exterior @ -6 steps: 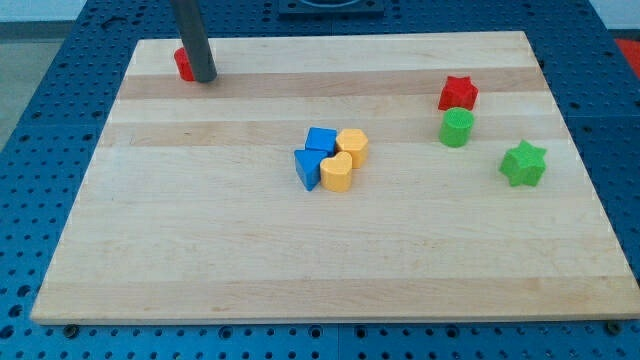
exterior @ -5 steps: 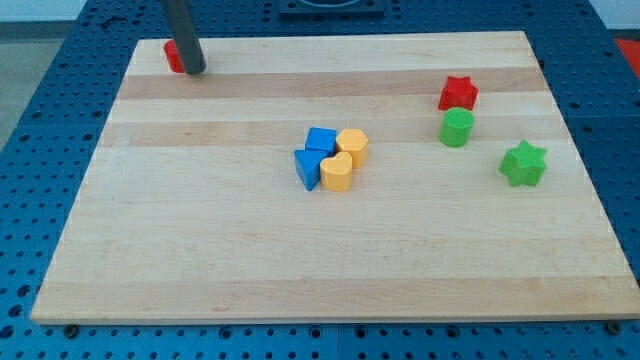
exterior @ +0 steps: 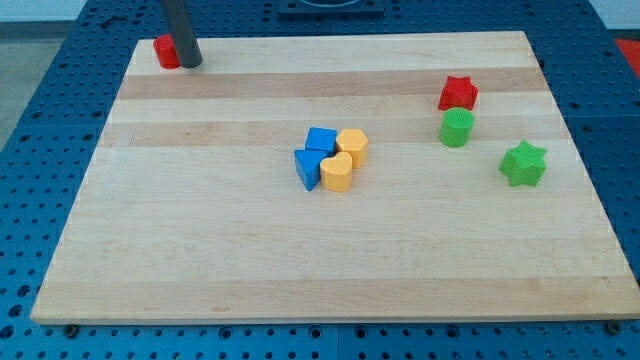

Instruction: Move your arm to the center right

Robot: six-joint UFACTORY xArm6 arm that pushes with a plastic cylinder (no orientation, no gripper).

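Note:
My rod comes down at the view's top left and my tip [exterior: 190, 63] rests on the wooden board [exterior: 200, 240] near its top left corner. A red block [exterior: 165, 51] sits just left of the tip, touching the rod. At the board's right side stand a red star [exterior: 458, 93], a green cylinder [exterior: 457, 128] below it, and a green star [exterior: 524, 164] further right. All three are far from the tip.
In the board's middle is a tight cluster: two blue blocks [exterior: 320, 140] [exterior: 308, 168] and two yellow blocks [exterior: 353, 147] [exterior: 337, 173]. A blue perforated table [exterior: 40, 120] surrounds the board.
My tip has moved up and left toward the board's top left corner, and the red block has shifted up and left with it. The other blocks have not moved.

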